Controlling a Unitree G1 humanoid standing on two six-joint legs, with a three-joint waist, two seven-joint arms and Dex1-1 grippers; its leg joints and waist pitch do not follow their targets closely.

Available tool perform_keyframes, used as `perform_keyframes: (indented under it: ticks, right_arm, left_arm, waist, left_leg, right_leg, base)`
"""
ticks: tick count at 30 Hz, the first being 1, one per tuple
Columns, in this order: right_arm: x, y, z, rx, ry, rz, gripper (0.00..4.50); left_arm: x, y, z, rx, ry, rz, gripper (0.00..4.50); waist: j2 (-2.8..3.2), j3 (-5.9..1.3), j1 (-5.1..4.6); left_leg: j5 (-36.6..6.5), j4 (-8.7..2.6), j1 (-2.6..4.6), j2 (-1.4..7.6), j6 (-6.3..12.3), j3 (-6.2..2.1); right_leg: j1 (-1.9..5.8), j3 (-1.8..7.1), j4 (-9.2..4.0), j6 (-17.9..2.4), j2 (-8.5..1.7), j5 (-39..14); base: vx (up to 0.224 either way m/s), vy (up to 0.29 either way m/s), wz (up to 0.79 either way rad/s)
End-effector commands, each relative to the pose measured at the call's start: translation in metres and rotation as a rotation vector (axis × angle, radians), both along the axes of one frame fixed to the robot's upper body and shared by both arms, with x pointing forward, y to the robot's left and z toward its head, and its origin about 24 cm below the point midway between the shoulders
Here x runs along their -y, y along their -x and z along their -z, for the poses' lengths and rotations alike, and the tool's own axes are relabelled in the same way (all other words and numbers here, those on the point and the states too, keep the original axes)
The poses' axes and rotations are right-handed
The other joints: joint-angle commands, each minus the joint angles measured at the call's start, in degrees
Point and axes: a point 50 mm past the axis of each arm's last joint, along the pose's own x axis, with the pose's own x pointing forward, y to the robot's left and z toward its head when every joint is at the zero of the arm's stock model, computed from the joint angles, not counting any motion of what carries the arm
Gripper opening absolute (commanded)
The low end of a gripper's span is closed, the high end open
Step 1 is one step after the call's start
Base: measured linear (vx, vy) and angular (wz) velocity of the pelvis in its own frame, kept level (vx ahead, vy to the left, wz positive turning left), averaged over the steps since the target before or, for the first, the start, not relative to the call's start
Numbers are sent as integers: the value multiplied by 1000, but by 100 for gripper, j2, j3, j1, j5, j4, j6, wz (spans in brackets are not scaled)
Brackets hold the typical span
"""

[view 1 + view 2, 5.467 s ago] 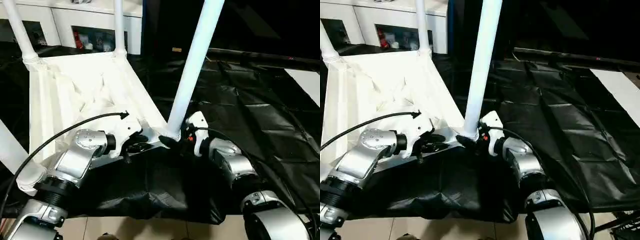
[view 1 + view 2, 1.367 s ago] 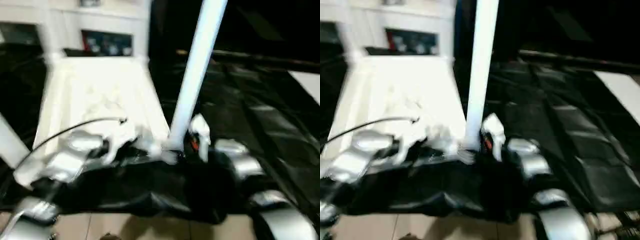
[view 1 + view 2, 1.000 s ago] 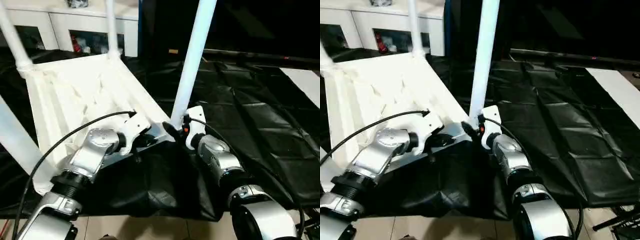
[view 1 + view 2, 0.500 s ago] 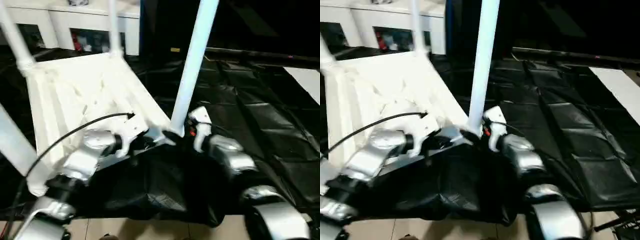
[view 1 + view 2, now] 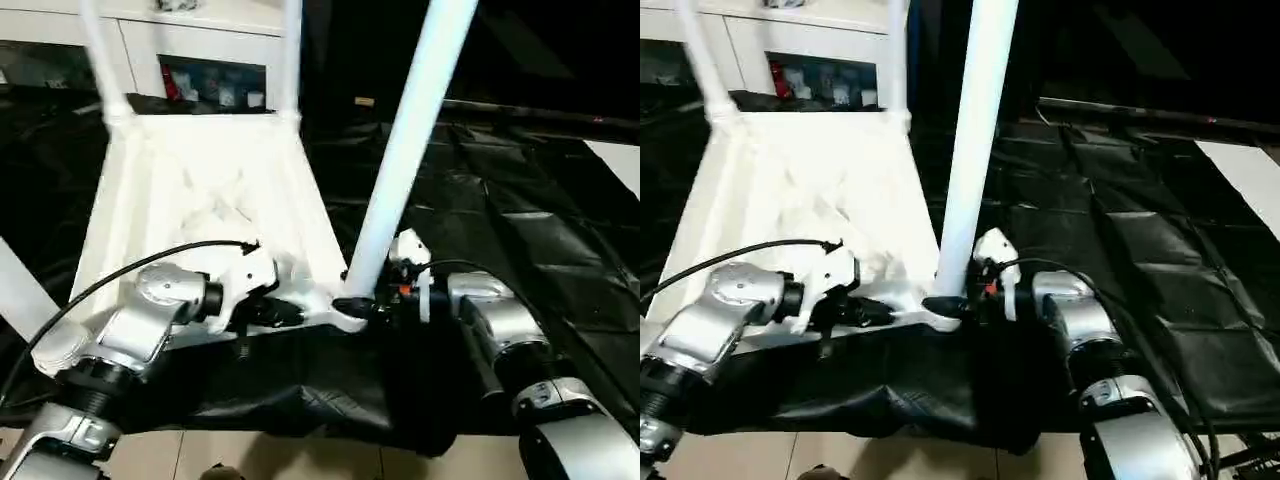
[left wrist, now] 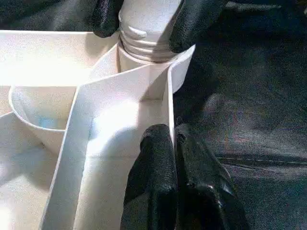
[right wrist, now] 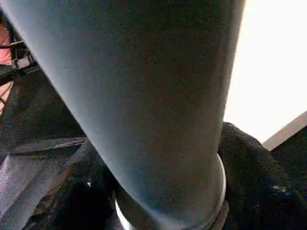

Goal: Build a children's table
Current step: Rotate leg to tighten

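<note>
With the left fingers (image 6: pixel 165 158) pinched on the tabletop rib (image 6: pixel 169 103), the leg (image 5: pixel 400 160) was best turned squarely home by right fingers (image 6: pixel 194 21) clasped round its base

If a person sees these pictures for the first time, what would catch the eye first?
Probably the white table top, lying upside down on black sheeting with its legs pointing up. Next, the thick near leg rising from the table's near right corner, with the right gripper closed around its base. Just left of it, the left gripper pinches the table's thin edge wall.
</note>
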Motion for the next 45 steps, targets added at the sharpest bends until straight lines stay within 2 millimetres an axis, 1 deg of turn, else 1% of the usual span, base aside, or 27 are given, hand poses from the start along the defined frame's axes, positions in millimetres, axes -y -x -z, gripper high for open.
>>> perform_keyframes:
  ticks: [1,5,7,9,10,11,12,13,14,15,16,17,18,19,20,21,22,23,25,29,30,31,34,36,38,41,45]
  right_arm:
    - [-8,6,1,-13,-18,-63,268]
    - [-9,7,4,-21,-16,-55,263]
    - [-9,6,7,-18,-12,-4,263]
    - [-11,1,13,-14,6,111,263]
    - [-11,-2,16,-10,19,170,263]
    - [-12,-2,16,-9,22,186,262]
    - [-12,-7,19,-8,36,288,262]
    - [-13,-11,21,-14,40,367,262]
    - [-13,-14,23,-21,43,434,262]
    - [-14,-14,24,-26,41,450,262]
    - [-18,-17,27,-57,31,536,262]
    - [-22,-18,29,-86,22,603,262]
    - [-23,-18,29,-91,20,614,262]
    - [-33,-19,30,-100,11,657,262]
    - [-35,-19,30,-98,11,659,262]
    - [-39,-18,30,-92,8,654,262]
    - [-45,-18,29,-80,1,638,297]
    - [-49,-17,28,-72,-6,626,297]
    - [-58,-16,27,-47,4,585,332]
    - [-54,-18,24,-30,19,546,353]
    - [-48,-18,22,-15,29,498,373]
    - [-44,-16,21,-10,25,449,373]
    - [-38,-13,19,4,22,359,373]
    - [-27,-8,16,21,30,215,373]
    - [-24,-7,15,24,34,195,373]
    - [-11,-1,10,20,46,47,373]
    - [-6,3,6,4,44,-36,373]
  left_arm:
    - [8,-1,-7,36,63,26,0]
    - [7,-3,-6,47,52,7,0]
    - [9,-7,-6,59,50,-34,0]
    - [14,-13,-6,83,57,-96,0]
    - [16,-16,-7,91,63,-117,0]
    - [17,-16,-7,93,64,-122,0]
    - [21,-20,-8,109,70,-151,0]
    - [25,-22,-8,122,73,-171,0]
    - [28,-24,-9,134,76,-187,0]
    - [29,-25,-9,138,79,-197,0]
    - [35,-29,-10,156,90,-242,0]
    - [39,-32,-10,164,94,-271,0]
    - [40,-32,-10,165,95,-276,0]
    - [47,-35,-10,176,89,-296,0]
    - [48,-35,-10,178,88,-299,0]
    - [50,-35,-10,180,88,-300,0]
    - [53,-35,-10,180,91,-295,0]
    - [56,-35,-10,179,93,-290,0]
    - [62,-34,-11,179,93,-260,0]
    - [57,-31,-9,163,82,-232,0]
    - [52,-28,-7,145,70,-207,0]
    - [49,-25,-6,128,64,-187,0]
    - [44,-21,-5,104,53,-157,0]
    - [35,-17,-3,71,27,-115,0]
    - [34,-16,-2,65,22,-103,0]
    - [24,-8,-3,20,7,-21,0]
    - [16,-4,-4,-11,-11,33,0]
  waist:
    - [78,-356,4]
    - [70,-360,-2]
    - [64,-355,-2]
    - [70,-337,-12]
    - [75,-329,-19]
    - [66,-331,-41]
    - [83,-330,-46]
    - [66,-321,-76]
    - [70,-329,-92]
    - [71,-341,-98]
    - [74,-337,-104]
    - [109,-332,-102]
    - [99,-344,-112]
    - [95,-359,-123]
    - [106,-356,-116]
    - [101,-360,-123]
    - [105,-365,-116]
    - [101,-368,-114]
    - [91,-369,-108]
    - [100,-357,-107]
    - [83,-354,-105]
    - [84,-364,-94]
    - [80,-355,-90]
    - [80,-361,-63]
    - [79,-357,-46]
    - [94,-363,-25]
    - [88,-361,-2]
  left_leg:
    - [-1643,-362,58,48,22,49]
    - [-1601,-358,53,45,27,50]
    - [-1630,-360,56,45,18,49]
    - [-1719,-372,59,42,-18,46]
    - [-1831,-374,80,32,-74,42]
    - [-1895,-378,66,30,-123,23]
    - [-1908,-383,66,27,-145,20]
    - [-1989,-383,71,19,-182,19]
    - [-1991,-387,56,8,-198,-2]
    - [-1967,-384,58,14,-197,-2]
    - [-1974,-369,79,10,-178,16]
    - [-1985,-374,91,13,-189,10]
    - [-1971,-372,84,15,-192,10]
    - [-1905,-376,54,13,-189,9]
    - [-1899,-374,72,15,-176,16]
    - [-1894,-369,69,12,-159,21]
    - [-1866,-370,65,15,-134,23]
    - [-1835,-367,55,15,-110,28]
    - [-1753,-364,47,13,-80,36]
    - [-1794,-372,50,14,-66,35]
    - [-1838,-371,51,14,-63,36]
    - [-1845,-368,44,19,-36,28]
    - [-1785,-369,40,30,4,33]
    - [-1733,-356,47,39,47,36]
    - [-1670,-358,43,41,80,47]
    - [-1639,-356,62,46,87,48]
    - [-1576,-354,51,46,103,55]
  right_leg:
    - [243,223,-418,-1081,-283,-1554]
    - [245,220,-410,-1106,-283,-1492]
    - [243,220,-416,-1094,-285,-1549]
    - [227,223,-437,-1048,-287,-1718]
    - [211,223,-465,-992,-294,-1943]
    - [222,216,-471,-927,-304,-2135]
    - [219,215,-484,-895,-312,-2214]
    - [200,216,-500,-839,-306,-2378]
    - [227,201,-514,-753,-314,-2544]
    - [225,204,-511,-740,-317,-2520]
    - [189,218,-529,-751,-305,-2456]
    - [177,221,-519,-778,-305,-2418]
    - [188,216,-507,-814,-297,-2305]
    - [214,213,-484,-831,-291,-2152]
    - [198,213,-487,-846,-286,-2040]
    - [199,217,-484,-858,-282,-1983]
    - [207,218,-477,-885,-282,-1867]
    - [215,219,-464,-914,-281,-1758]
    - [224,221,-450,-951,-277,-1632]
    - [228,218,-455,-961,-277,-1681]
    - [227,217,-467,-942,-279,-1756]
    - [247,214,-458,-937,-286,-1762]
    - [244,219,-449,-995,-283,-1632]
    - [252,217,-437,-1032,-285,-1541]
    - [244,228,-426,-1068,-278,-1413]
    - [251,220,-408,-1170,-268,-1256]
    - [266,213,-381,-1239,-257,-1127]
  base:
    - [0,0,0]
    - [0,0,0]
    - [0,0,0]
    - [0,0,0]
    - [0,0,0]
    - [0,0,0]
    - [0,0,0]
    - [0,0,0]
    - [0,0,0]
    - [0,0,0]
    - [0,0,0]
    - [0,0,0]
    - [0,0,0]
    - [0,0,0]
    - [0,0,0]
    - [0,0,0]
    - [0,0,0]
    - [0,0,0]
    - [0,0,0]
    - [0,0,0]
    - [0,0,0]
    - [0,0,0]
    - [0,0,0]
    - [0,0,0]
    - [0,0,0]
    - [0,0,0]
    - [0,0,0]
